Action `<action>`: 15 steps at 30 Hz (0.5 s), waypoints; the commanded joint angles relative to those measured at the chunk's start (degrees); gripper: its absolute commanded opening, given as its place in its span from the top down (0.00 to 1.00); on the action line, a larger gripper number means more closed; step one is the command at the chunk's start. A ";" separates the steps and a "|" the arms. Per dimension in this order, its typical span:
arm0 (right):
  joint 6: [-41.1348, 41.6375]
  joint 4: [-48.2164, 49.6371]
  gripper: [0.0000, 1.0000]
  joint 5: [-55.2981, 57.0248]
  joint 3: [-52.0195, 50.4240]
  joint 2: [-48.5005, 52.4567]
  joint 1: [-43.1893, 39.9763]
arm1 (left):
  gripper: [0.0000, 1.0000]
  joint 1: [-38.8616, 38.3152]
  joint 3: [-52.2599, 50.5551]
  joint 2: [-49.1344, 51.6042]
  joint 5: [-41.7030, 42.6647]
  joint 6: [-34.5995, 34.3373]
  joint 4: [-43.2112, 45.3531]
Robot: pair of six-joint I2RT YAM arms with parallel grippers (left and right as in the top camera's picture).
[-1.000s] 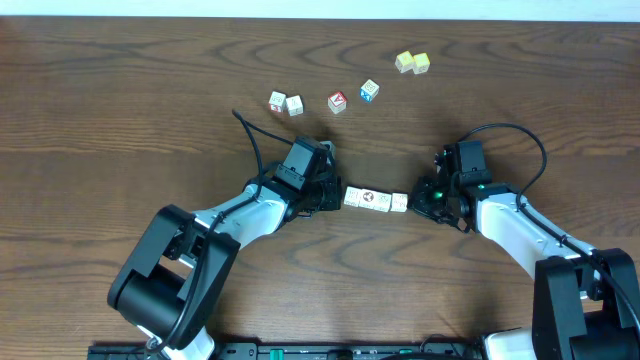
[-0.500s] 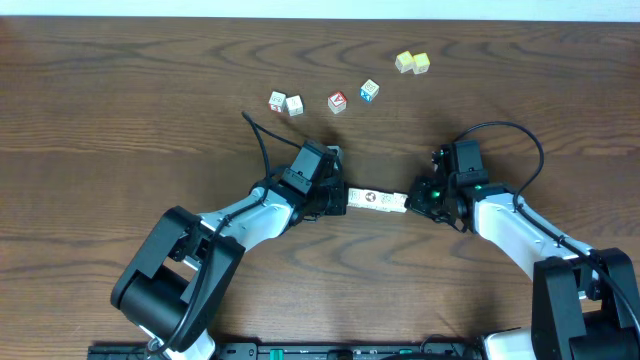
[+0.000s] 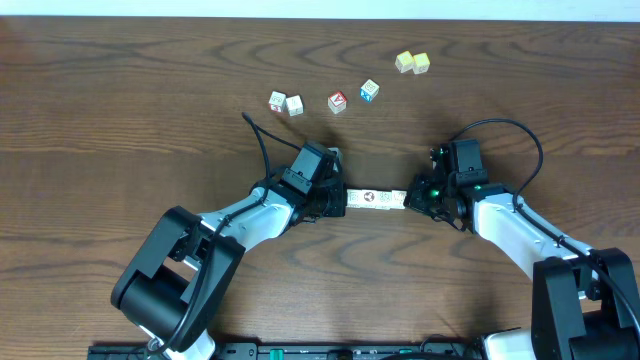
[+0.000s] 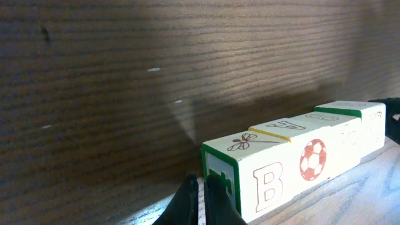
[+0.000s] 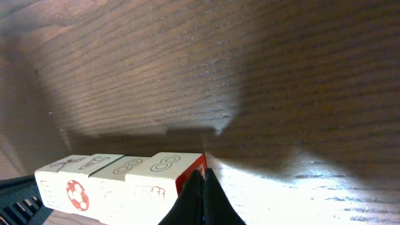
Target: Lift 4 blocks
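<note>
I count, on table:
Cream-white blocks (image 3: 375,199), in one row: 4.
Pale yellow cubes (image 3: 404,62): 2.
Red-faced cube (image 3: 337,102): 1.
Blue-faced cube (image 3: 369,91): 1.
Small whitish cubes (image 3: 277,101), paired: 2.
Robot arms (image 3: 250,214): 2.

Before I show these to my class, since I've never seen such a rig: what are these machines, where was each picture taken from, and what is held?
These are two robot arms at a wooden table. One picture looks down from above; the other two come from a camera on each wrist, close to the table. The left arm and right arm press their shut jaws against opposite ends of a row of four cream blocks, squeezing it between them. Whether the row has left the table I cannot tell. Farther back lie two more pale cubes, a red-faced cube, a blue-faced cube and two yellow cubes, untouched.
</note>
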 commanded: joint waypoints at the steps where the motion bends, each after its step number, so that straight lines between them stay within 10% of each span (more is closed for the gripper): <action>1: -1.81 0.35 0.99 -2.23 -0.37 0.28 0.57 | 0.93 -0.31 -0.07 0.83 1.70 -0.11 -0.02; 15: -3.32 0.90 0.99 -1.77 -0.37 0.28 0.57 | 0.93 -1.05 -0.07 0.83 2.51 -0.96 -0.35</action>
